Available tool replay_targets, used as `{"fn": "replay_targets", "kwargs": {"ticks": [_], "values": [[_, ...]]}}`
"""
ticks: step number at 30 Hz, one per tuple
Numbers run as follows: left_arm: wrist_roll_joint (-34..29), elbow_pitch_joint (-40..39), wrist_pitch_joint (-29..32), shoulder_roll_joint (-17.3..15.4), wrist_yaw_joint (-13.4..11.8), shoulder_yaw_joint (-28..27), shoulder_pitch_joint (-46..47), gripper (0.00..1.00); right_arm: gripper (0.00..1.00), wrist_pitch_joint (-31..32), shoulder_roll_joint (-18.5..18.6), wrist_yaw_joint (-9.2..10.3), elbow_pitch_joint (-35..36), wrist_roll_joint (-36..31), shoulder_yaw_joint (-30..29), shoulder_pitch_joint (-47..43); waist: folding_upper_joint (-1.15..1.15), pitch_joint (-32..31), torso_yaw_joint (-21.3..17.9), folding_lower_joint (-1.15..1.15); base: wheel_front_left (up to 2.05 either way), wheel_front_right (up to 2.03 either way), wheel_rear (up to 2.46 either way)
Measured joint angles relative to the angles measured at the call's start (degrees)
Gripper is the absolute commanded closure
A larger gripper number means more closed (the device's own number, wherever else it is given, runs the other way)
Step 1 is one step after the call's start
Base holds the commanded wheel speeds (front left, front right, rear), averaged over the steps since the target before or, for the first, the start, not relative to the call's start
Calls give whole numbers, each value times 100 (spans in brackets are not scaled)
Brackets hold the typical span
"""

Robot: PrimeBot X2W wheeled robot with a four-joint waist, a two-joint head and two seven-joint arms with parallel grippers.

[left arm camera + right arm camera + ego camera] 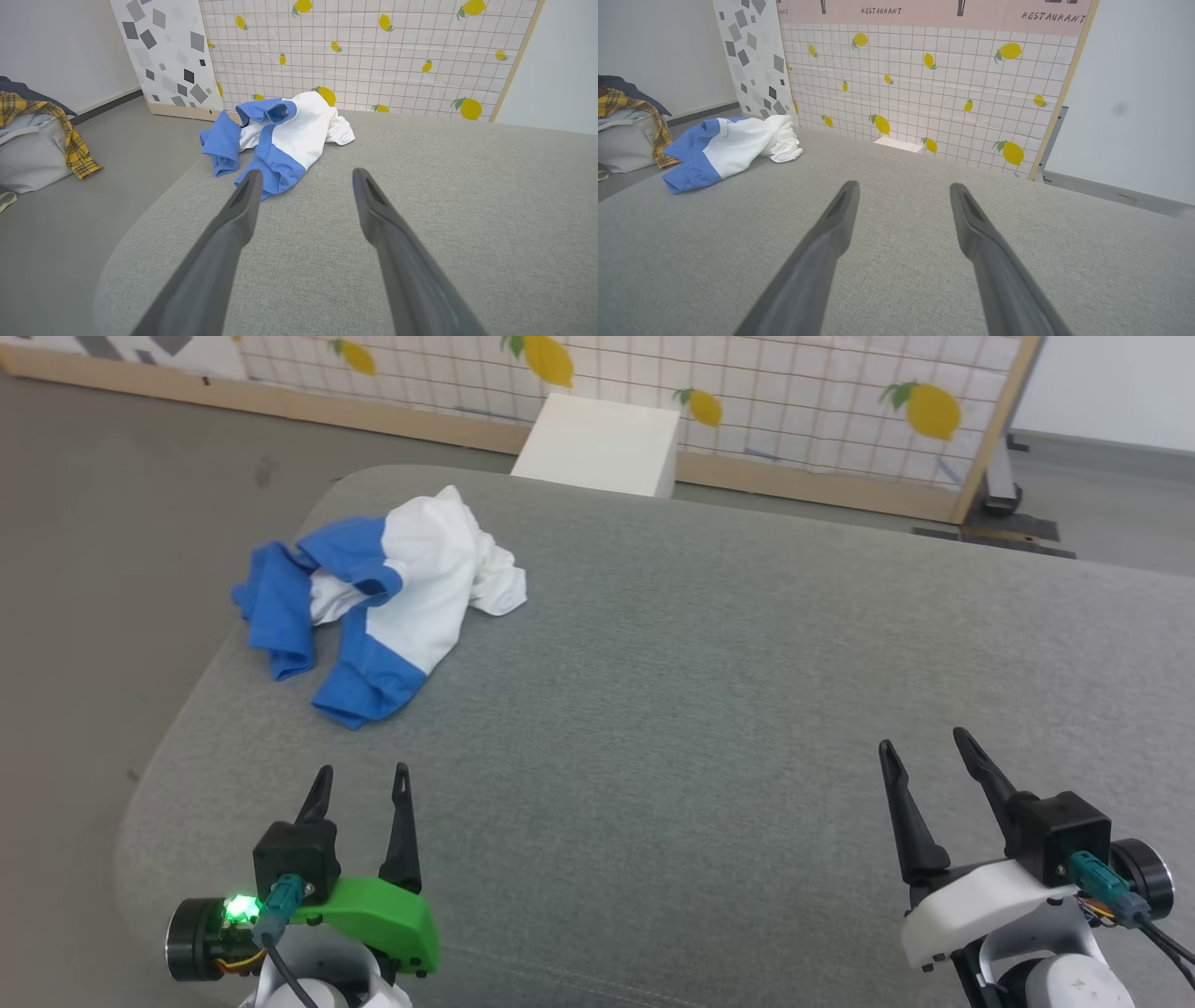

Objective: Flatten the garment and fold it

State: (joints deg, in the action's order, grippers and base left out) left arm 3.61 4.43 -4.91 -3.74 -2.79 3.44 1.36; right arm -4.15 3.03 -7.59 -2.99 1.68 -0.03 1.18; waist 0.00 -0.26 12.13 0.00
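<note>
Left pincer (363, 771) and right pincer (921, 738) both spread, empty; crumpled garment (415, 579) (inner folds hidden) lies beyond the left.

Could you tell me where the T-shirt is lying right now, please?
In the head view, the garment lies crumpled at the far left corner of the grey surface, ahead of the left gripper.

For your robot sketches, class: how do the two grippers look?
The left gripper has a green shell, a glowing green light and two long dark fingers. The right gripper has a white shell. Both carry teal plugs with black cables.
</note>
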Motion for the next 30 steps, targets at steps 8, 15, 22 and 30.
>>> {"fn": "replay_targets", "kwargs": {"ticks": [8,15,22,30], "values": [[118,65,-82,-35,-89,58,21,0,0,-92,0,-1,-60,41,15,5,0,-13,278,0,0,0,0],[183,119,-181,-55,-177,97,25,0,0,-143,-1,0,-99,51,34,32,0,-16,479,0,0,0,0],[253,171,-252,-80,-267,119,36,0,0,-193,-1,0,-126,55,54,51,0,-17,649,0,0,0,0],[304,212,-355,-140,-344,138,48,0,0,-246,-1,0,-168,104,74,70,0,-15,834,0,0,0,0]]}}
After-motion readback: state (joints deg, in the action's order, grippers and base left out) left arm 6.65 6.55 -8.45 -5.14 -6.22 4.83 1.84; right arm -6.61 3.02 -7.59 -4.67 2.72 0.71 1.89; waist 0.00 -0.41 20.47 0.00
